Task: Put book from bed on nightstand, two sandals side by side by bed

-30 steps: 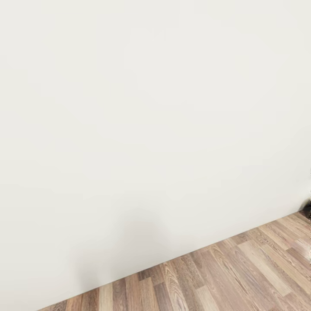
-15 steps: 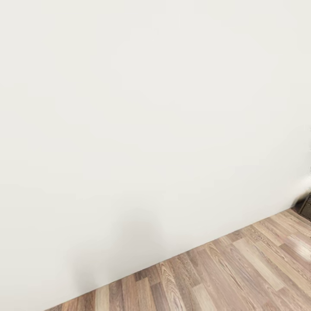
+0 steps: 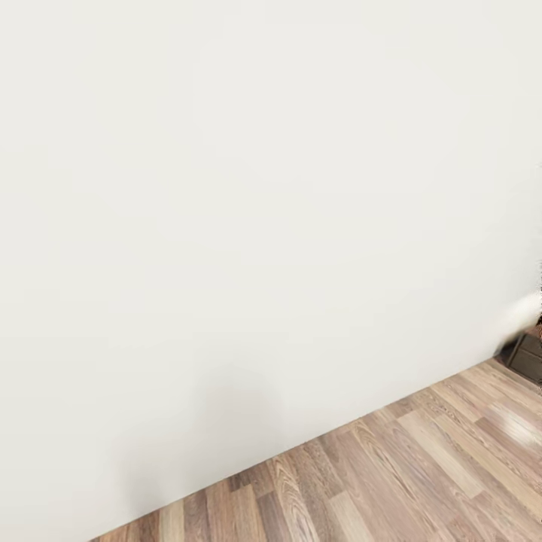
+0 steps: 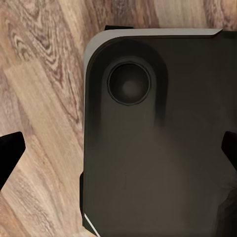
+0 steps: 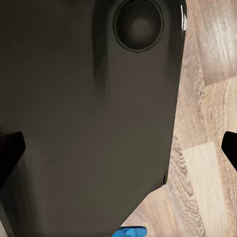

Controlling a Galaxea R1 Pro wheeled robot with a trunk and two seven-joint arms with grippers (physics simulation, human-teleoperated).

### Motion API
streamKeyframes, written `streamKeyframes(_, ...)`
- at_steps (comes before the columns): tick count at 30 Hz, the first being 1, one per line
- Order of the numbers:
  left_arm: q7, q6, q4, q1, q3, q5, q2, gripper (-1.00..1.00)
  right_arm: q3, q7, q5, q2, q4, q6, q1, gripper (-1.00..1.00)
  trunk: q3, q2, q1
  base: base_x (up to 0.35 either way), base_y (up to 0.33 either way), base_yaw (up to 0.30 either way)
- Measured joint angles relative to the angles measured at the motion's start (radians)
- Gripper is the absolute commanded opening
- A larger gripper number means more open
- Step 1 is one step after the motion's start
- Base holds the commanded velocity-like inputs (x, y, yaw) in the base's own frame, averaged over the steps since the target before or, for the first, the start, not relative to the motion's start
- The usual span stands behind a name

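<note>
In the left wrist view my left gripper [image 4: 118, 150] is open, its two dark fingertips [image 4: 10, 153] far apart over the robot's dark base [image 4: 158, 148] and the wood floor. My right gripper [image 5: 118, 148] is open too, hanging over the same dark base [image 5: 84, 123]. A sliver of bright blue, seemingly the edge of a sandal [image 5: 129, 232], peeks out from under the base on the floor. The book and the bed are out of view.
The head view faces a plain white wall [image 3: 248, 211] close ahead, with brown wood-plank floor [image 3: 421, 467] at the lower right. A corner of dark brown furniture [image 3: 527, 354] stands against the wall at the right edge.
The head view has turned: wall and floor have shifted left, and the dark furniture corner has come further into sight at the right edge.
</note>
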Motion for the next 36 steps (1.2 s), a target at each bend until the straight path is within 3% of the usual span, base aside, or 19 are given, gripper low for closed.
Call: streamKeyframes(36,0.000,0.000,0.000,0.000,-0.001,0.000,0.000,1.00,0.000,0.000,0.000,0.000,0.000,0.000,0.000,1.00,0.000,0.000,0.000,0.000,0.000,-0.091)
